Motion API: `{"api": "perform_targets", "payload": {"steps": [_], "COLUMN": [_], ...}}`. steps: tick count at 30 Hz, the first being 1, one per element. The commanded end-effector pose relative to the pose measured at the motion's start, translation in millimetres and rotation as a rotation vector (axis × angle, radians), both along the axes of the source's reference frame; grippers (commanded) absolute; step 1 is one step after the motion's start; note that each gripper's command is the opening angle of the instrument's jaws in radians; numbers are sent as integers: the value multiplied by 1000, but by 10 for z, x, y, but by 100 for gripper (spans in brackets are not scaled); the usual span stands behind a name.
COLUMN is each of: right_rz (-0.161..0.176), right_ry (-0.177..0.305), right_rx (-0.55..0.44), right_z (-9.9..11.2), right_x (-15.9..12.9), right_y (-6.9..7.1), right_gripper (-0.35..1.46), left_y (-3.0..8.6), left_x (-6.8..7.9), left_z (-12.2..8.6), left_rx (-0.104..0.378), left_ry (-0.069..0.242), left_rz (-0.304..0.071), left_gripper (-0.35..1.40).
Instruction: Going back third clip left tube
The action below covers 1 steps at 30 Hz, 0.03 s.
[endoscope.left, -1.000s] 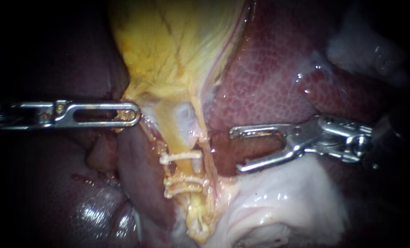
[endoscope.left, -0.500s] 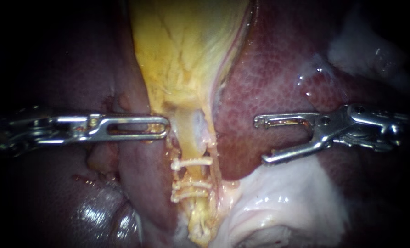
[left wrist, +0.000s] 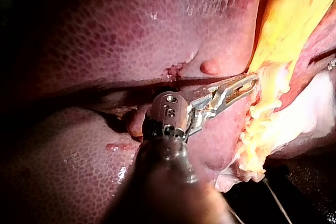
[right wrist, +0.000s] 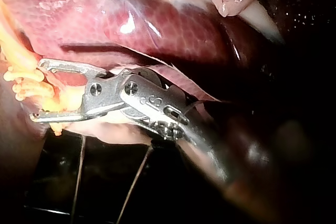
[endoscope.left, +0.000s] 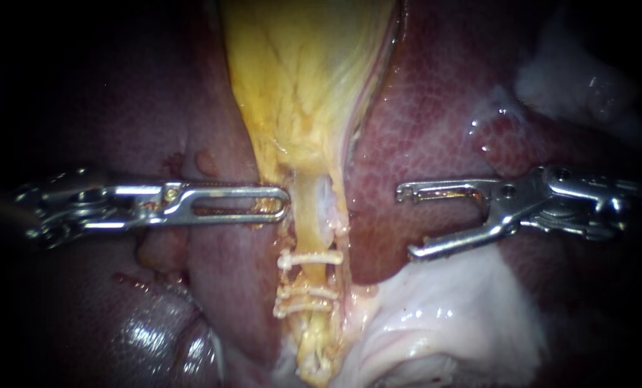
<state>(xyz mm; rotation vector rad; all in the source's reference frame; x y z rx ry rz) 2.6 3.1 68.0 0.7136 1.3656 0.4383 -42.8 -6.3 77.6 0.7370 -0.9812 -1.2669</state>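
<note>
Three white clips (endoscope.left: 310,257) cross the yellow tube (endoscope.left: 308,215).
Beside it the left instrument (endoscope.left: 283,203) lies closed on tissue at the gallbladder's neck; the right instrument (endoscope.left: 407,223) gapes over bare liver (endoscope.left: 421,129), well clear.

Liver (endoscope.left: 436,122): dark maroon-red, fine paler honeycomb mottling, wet white glints.
Gallbladder (endoscope.left: 299,86): bright yellow, streaked with whitish fibres, thin pink line along edge next to liver.
Tube (endoscope.left: 308,208): pale yellow-tan, whitish patch on one side.
Clips (endoscope.left: 310,257): cream-white.
Left instrument (endoscope.left: 281,203): shiny silver, yellow-brown smears in slot.
Right instrument (endoscope.left: 407,223): silver, bright highlights, brownish smear along upper edge.
Pale tissue (endoscope.left: 443,316) below right instrument: white shading to pink, glossy.
Surroundings: near black.
</note>
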Motion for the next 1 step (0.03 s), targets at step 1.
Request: {"api": "perform_targets", "payload": {"steps": [1], "right_rz": [0], "right_ry": [0], "right_rx": [0], "right_z": [0], "right_x": [0], "right_y": [0], "right_gripper": [60], "left_y": [1], "left_x": [1], "left_z": [-2], "left_rx": [0], "left_ry": [0], "left_rz": [0], "left_gripper": [-35]}}
